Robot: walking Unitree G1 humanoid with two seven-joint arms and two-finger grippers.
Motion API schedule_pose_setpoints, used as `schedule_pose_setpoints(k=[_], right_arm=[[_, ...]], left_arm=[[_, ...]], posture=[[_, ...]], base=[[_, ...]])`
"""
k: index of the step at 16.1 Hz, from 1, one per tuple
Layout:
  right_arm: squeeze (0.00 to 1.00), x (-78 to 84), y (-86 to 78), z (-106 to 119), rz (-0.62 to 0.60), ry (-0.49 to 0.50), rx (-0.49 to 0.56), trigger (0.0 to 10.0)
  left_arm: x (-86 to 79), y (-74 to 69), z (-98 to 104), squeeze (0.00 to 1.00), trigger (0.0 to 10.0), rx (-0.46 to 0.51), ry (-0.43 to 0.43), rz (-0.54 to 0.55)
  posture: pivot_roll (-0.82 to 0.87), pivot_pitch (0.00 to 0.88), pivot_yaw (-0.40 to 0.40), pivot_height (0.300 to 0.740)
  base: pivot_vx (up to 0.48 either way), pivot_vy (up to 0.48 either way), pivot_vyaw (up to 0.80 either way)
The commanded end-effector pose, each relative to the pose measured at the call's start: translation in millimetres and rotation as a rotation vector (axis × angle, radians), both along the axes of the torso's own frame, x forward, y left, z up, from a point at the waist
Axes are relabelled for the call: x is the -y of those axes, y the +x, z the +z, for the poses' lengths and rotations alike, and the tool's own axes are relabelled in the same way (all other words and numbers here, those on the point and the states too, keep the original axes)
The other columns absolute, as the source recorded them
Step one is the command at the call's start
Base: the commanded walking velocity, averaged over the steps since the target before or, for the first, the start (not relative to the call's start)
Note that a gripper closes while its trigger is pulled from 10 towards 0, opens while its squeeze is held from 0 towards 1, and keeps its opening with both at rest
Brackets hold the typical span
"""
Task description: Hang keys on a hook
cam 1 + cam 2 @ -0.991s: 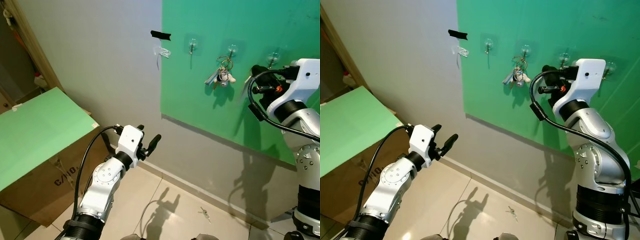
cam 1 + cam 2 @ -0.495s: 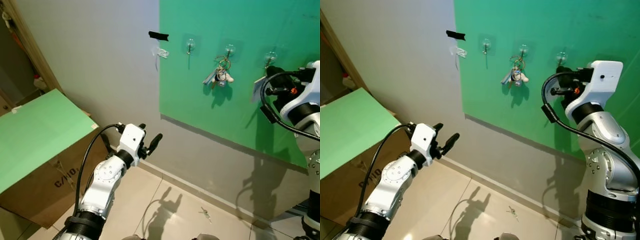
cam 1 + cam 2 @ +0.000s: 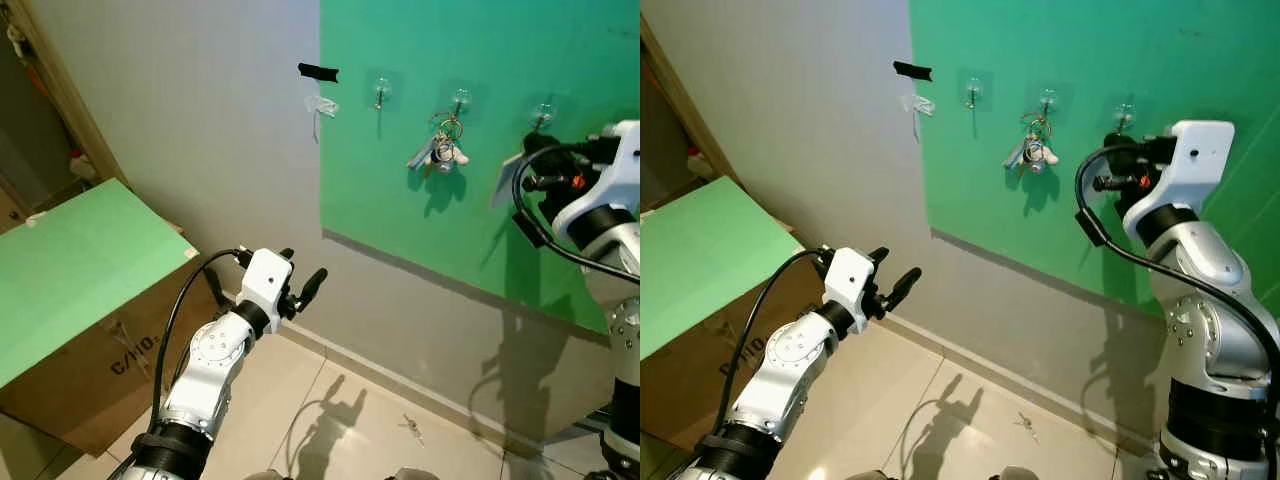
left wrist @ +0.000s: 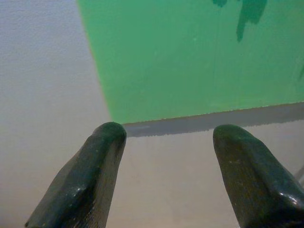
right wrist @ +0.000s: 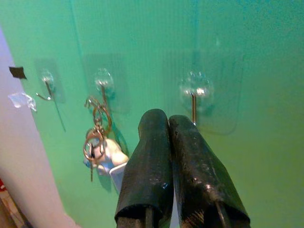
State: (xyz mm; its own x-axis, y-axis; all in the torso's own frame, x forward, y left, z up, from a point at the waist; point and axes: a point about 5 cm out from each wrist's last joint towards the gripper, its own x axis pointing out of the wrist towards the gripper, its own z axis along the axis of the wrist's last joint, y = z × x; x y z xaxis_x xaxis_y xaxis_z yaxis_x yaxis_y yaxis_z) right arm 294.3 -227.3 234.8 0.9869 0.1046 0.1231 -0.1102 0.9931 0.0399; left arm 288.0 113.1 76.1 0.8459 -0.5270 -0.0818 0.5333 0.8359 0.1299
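keys (image 5: pixel 97 137): shiny metal | hook (image 5: pixel 194 92): clear plastic | box (image 3: pixel 60 370): cardboard

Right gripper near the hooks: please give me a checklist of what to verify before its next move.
1. Right gripper fingers shut: ok.
2. Hook just beyond the fingertips is bare: ok.
3. Key ring really gripped: cannot tell. A pale tag shows by the fingers, but no ring can be made out.
4. Hung keys on the next hook are apart from the gripper: ok.
5. Left gripper open, low, away from the hooks: ok.
6. No keys dropped: not ok. Floor keys lie by the wall.
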Motion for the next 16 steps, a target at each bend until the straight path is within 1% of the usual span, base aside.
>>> schedule_pose_setpoints(k=[1, 4, 8, 16], right_arm=[[0.0, -3.8, 2.3, 2, 0.017, -0.016, 0.001, 10.0], [0.0, 2.4, 5.1, 3, -0.027, -0.031, 0.01, 10.0], [0.0, 4.9, 7.6, -1, -0.054, -0.036, -0.001, 10.0], [0.0, 8.9, 9.5, 5, -0.099, -0.039, 0.04, 10.0]], left_arm=[[-1.7, -2.2, -2, 0.0, 10.0, 0.002, 0.013, -0.003], [-3.4, -4.1, -2, 0.0, 10.0, 0.003, 0.014, 0.001], [-4.7, -4.9, -2, 0.0, 10.0, 0.006, 0.018, 0.0], [-4.6, -5.7, -1, 0.0, 10.0, 0.009, 0.022, -0.002]], posture=[[-0.16, 0.0, 0.061, 0.722], [-0.15, 0.0, 0.062, 0.722], [-0.15, 0.0, 0.063, 0.722], [-0.15, 0.0, 0.064, 0.722]], base=[[0.0, 0.0, 0.0], [0.0, 0.0, 0.0], [0.0, 0.0, 0.0], [0.0, 0.0, 0.0]])
